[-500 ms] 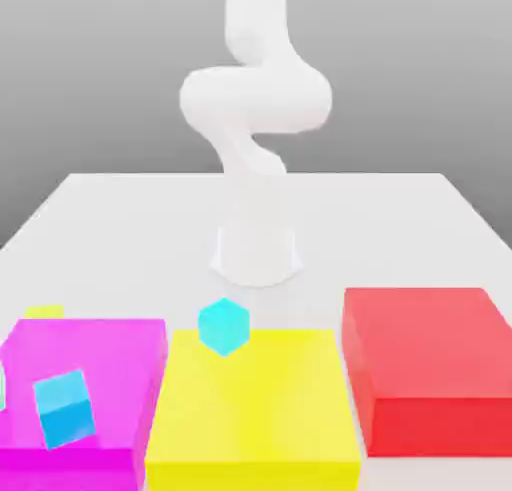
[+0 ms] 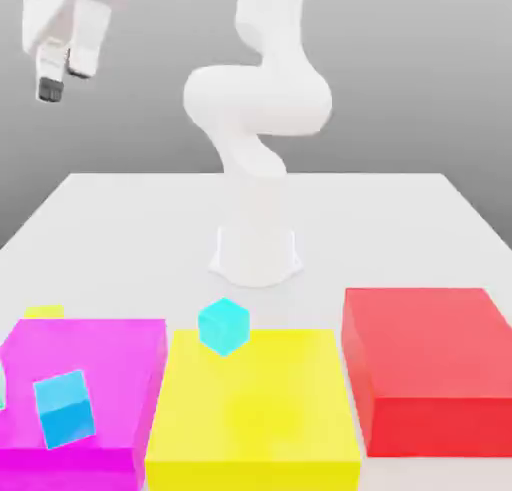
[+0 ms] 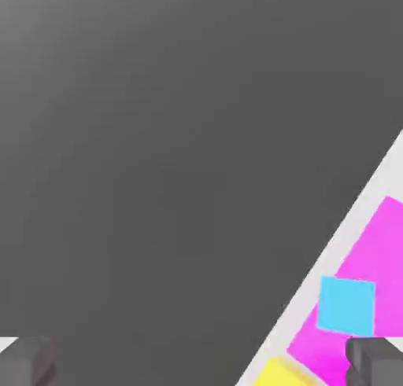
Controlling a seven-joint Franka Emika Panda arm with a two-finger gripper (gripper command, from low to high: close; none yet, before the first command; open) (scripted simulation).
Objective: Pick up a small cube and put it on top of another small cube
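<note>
The small cube (image 2: 44, 311) is a tiny yellow one on the white table, half hidden behind the far corner of the magenta block (image 2: 85, 389) at the exterior view's left. My gripper (image 2: 60, 77) hangs high above that side of the table, far above the cube, open with nothing between its fingers. In the hand view the gripper (image 3: 201, 365) shows two dark fingertips (image 3: 376, 361) set wide apart, with the magenta block (image 3: 378, 251) and a cyan cube (image 3: 346, 306) far below.
A tilted cyan cube (image 2: 64, 409) lies on the magenta block. Another cyan cube (image 2: 223, 326) sits at the back edge of the large flat yellow block (image 2: 250, 409). A red block (image 2: 430, 364) stands at the right. The arm's base (image 2: 256, 249) rises mid-table.
The gripper has come into the exterior view at the upper left, and the arm's upper links have shifted slightly. The cubes and blocks have not moved.
</note>
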